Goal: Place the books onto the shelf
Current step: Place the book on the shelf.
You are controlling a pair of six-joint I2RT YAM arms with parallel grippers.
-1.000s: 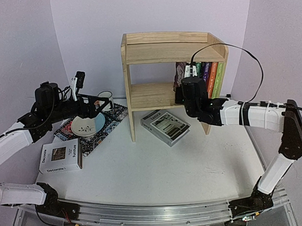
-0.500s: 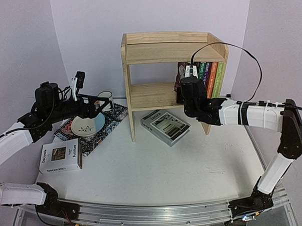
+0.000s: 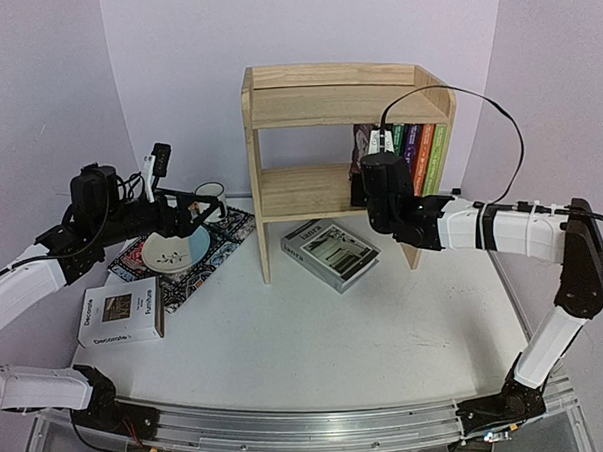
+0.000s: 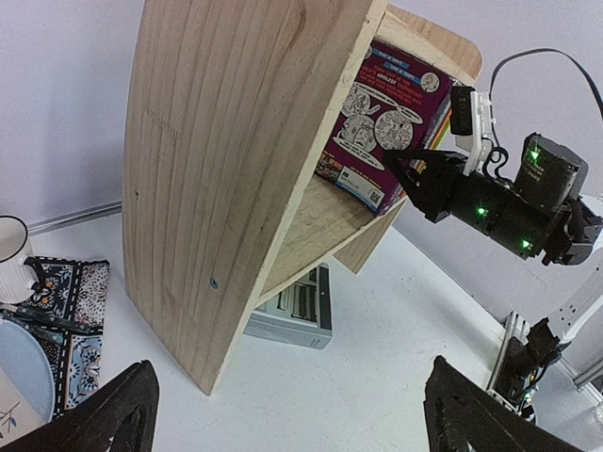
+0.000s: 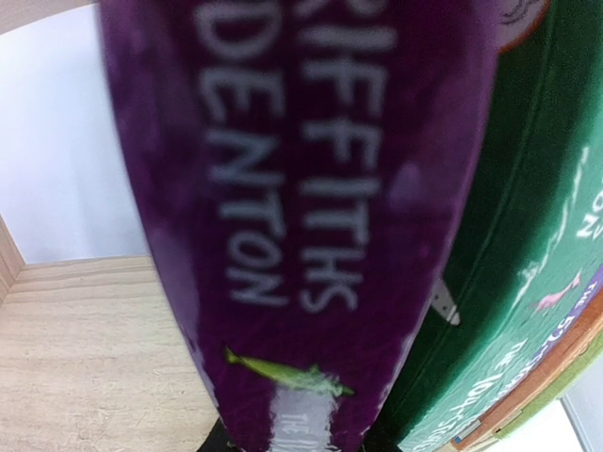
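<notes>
The pine shelf stands at the back middle, its side panel close in the left wrist view. On its lower tier stand several books with green, purple and orange spines. My right gripper is shut on a purple book just left of that row; its spine fills the right wrist view beside a green book. A grey-white book lies flat by the shelf's foot. A white Decorate book lies at front left. My left gripper hangs open over the placemat, holding nothing.
A dark patterned placemat lies left of the shelf with a pale blue plate on it and a white mug behind. The lower shelf board is bare left of the purple book.
My right gripper has shifted slightly at the shelf's lower tier with the purple book in it. The left arm has not moved.
</notes>
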